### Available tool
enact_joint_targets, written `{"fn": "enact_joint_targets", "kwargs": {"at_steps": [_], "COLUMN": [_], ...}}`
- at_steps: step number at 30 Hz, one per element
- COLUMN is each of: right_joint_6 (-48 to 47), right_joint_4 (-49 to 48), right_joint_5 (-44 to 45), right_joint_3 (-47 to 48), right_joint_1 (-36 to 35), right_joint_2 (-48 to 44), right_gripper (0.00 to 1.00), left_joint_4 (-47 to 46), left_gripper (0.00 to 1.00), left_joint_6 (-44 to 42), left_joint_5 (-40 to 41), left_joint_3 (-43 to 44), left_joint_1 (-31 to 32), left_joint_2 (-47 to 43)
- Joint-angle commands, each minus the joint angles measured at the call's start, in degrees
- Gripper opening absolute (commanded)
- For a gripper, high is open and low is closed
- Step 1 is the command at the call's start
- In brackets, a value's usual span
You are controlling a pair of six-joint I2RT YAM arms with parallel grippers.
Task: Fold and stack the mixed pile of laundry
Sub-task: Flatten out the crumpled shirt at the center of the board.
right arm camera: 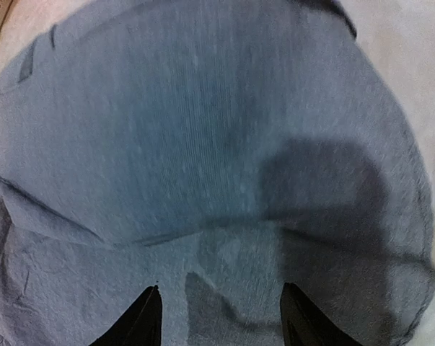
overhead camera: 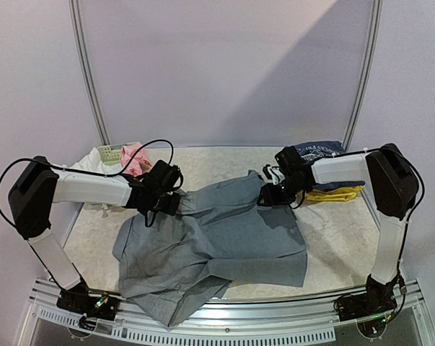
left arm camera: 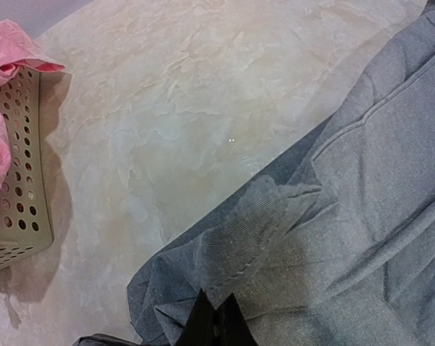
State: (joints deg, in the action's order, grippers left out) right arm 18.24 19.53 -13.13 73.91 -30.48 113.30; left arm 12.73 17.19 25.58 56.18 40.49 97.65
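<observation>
Marbled table (overhead camera: 203,162) bore the grey trousers (overhead camera: 217,245) spread at its middle — my left gripper (left arm camera: 217,322) pinched tight on their far edge, my right gripper (right arm camera: 221,315) with jaws apart just over the cloth — so I judged it should clamp before both drew level.

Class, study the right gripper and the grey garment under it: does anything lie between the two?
Nothing visible does. The right gripper hangs open directly over the grey garment; only its own shadow falls on the cloth.
</observation>
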Motion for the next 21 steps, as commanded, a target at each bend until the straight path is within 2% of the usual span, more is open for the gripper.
{"fn": "enact_joint_targets", "kwargs": {"at_steps": [1, 7, 10, 14, 21], "right_joint_6": [3.2, 4.7, 5.8, 7.6, 11.0], "right_joint_4": [-2.8, -3.3, -3.3, -2.9, -3.0], "right_joint_5": [0.3, 3.2, 4.9, 7.6, 10.6], "right_joint_3": [-4.8, -9.8, -12.3, -16.5, -24.1], "right_joint_1": [-2.2, -3.8, -4.5, -5.1, -6.5], "right_joint_2": [-3.8, -6.8, -7.6, -8.6, -12.2], "right_gripper": [0.56, 0.55, 0.52, 0.49, 0.49], "left_joint_4": [0.1, -0.2, -0.3, -0.1, -0.5], "left_gripper": [0.05, 0.38, 0.49, 0.55, 0.56], "left_joint_6": [0.6, 1.1, 0.9, 1.9, 4.7], "left_joint_5": [-3.2, -3.9, -3.5, -2.5, -1.9], "left_joint_3": [-1.3, -4.3, -6.0, -7.6, -10.3], "left_joint_1": [-0.3, 1.3, 2.8, 4.6, 8.3], "left_joint_2": [0.4, -2.1, -3.5, -4.4, -3.8]}}
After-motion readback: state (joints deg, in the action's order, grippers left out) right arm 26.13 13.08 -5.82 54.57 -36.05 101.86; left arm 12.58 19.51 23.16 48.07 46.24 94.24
